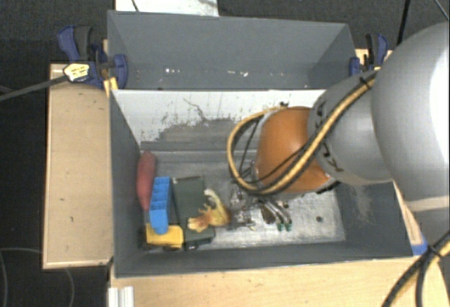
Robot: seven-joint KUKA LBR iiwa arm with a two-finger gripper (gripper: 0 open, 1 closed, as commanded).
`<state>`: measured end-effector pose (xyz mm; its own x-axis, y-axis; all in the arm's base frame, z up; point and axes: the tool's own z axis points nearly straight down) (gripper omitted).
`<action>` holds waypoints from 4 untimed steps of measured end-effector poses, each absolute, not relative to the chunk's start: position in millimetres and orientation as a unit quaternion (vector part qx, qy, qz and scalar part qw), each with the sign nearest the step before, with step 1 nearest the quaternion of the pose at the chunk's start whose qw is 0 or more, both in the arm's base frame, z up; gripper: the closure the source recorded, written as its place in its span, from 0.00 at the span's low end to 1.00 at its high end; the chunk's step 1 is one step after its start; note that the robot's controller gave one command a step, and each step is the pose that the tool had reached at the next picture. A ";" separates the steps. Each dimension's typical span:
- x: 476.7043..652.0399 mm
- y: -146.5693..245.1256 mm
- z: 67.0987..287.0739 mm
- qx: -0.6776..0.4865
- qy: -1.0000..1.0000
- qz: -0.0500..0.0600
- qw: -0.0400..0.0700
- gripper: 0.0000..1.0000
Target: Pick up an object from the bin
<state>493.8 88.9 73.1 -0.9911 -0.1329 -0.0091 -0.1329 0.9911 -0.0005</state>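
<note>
My gripper [247, 214] is low over the bin floor near the middle, partly hidden under the arm's orange cover. Just left of it lies a small yellow and brown toy figure [211, 214], close to or touching the gripper. That figure rests against a dark green block [187, 200]. Small metal pieces with green tips [281, 224] lie on the floor just right of the gripper.
At the bin's left wall lie a dull red oblong thing [145, 175], a blue ridged block [160, 204] and a yellow piece [165, 236]. The arm and its cables cover the bin's right half.
</note>
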 end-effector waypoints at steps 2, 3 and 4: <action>503.7 96.9 121.3 -0.056 0.998 0.000 -0.002 1.00; 487.1 86.8 156.7 -0.050 0.999 0.000 0.001 1.00; 496.0 89.9 176.5 -0.063 0.998 0.000 0.000 1.00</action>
